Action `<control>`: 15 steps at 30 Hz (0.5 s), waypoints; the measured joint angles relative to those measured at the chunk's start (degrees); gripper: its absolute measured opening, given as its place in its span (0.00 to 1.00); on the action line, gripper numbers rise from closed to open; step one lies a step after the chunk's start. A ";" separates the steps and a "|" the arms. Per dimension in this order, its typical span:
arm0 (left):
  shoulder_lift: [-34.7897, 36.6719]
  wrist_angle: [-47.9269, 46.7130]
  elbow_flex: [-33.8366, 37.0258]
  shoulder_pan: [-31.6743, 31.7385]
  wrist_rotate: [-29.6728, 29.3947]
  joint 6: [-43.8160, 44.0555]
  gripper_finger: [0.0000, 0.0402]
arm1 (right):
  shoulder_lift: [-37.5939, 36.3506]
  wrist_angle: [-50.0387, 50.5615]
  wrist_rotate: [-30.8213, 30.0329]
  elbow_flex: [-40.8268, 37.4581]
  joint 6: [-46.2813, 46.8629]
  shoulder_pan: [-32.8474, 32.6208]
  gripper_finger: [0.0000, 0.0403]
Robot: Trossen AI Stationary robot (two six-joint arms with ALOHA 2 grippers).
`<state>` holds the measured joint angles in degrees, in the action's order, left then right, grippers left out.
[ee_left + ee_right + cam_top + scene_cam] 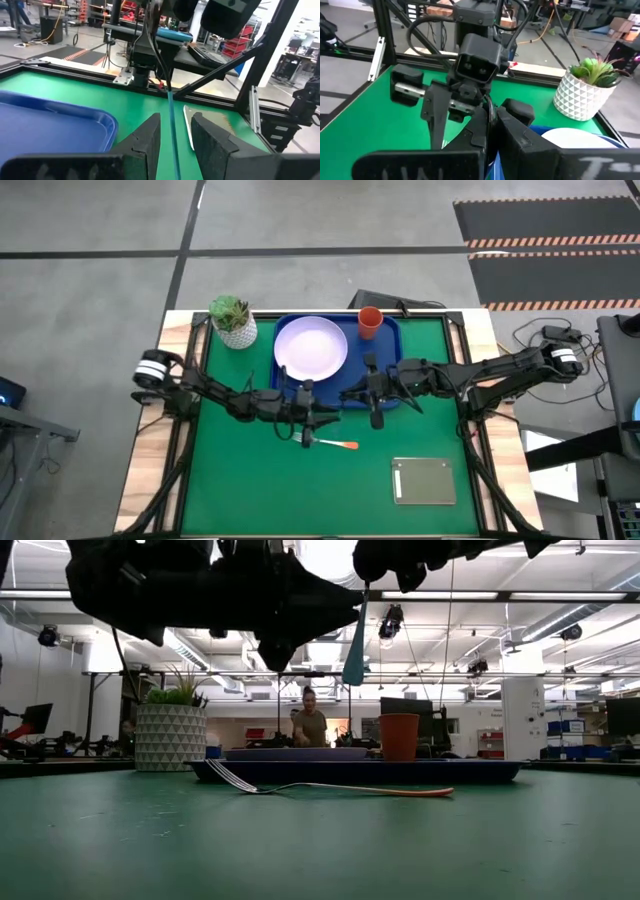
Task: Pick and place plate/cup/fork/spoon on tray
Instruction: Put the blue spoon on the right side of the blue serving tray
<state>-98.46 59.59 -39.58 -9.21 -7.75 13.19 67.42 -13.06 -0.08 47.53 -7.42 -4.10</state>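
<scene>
The left tool [176, 120] hangs over the bench [250, 480], its fingers apart and holding nothing. The plate [311, 346] lies on the tray [385, 358]. The fork [333, 444] lies on the bench, just in front of the tray. The right tool [490, 120] is clamped on the spoon [354, 645], which hangs down in the air. The cup [370, 322] stands at the tray's far right corner.

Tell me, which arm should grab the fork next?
Probably the left. The left gripper is open and high above the fork, while the right gripper seems shut on the spoon, so it is busy.
</scene>
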 joint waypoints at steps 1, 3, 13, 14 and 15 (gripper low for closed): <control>-0.39 0.08 -0.34 0.00 0.00 0.02 0.22 | 0.00 -0.29 -0.01 0.00 -0.02 0.00 0.03; -1.10 -0.03 -0.84 0.00 0.06 0.04 0.22 | 0.09 -1.36 0.00 0.00 -0.16 0.00 0.03; -3.38 -0.05 -2.71 0.00 0.11 -0.20 0.12 | 0.20 -2.25 -0.04 0.07 -1.57 0.00 0.03; -3.38 -0.07 -2.68 0.00 0.10 -0.20 0.09 | 0.20 -2.25 -0.04 0.07 -1.64 0.00 0.03; -3.37 -0.07 -2.66 0.00 0.05 -0.20 0.05 | 0.20 -2.24 0.01 0.07 -1.64 0.00 0.03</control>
<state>-101.83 59.53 -42.24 -9.21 -7.70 12.99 67.61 -15.31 -0.07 47.59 -9.06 -4.10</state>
